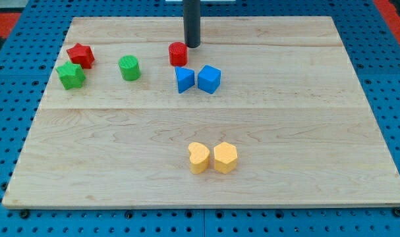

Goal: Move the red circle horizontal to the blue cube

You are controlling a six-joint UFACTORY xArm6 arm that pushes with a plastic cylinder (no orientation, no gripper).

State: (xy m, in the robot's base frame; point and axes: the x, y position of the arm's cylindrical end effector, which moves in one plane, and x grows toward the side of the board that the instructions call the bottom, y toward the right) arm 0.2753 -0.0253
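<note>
The red circle [178, 53] stands near the top middle of the wooden board. The blue cube [209, 79] sits just below it and to its right, with a blue triangular block [184, 79] just off the cube's left side. My tip [192, 45] rests on the board at the red circle's upper right edge, touching it or nearly so. The rod rises straight out of the view's top.
A red star [81, 55] and a green star [71, 75] sit at the upper left, with a green cylinder [129, 68] to their right. A yellow heart [198, 158] and a yellow hexagon [225, 157] sit side by side at the lower middle. The board [305, 131] lies on a blue pegboard.
</note>
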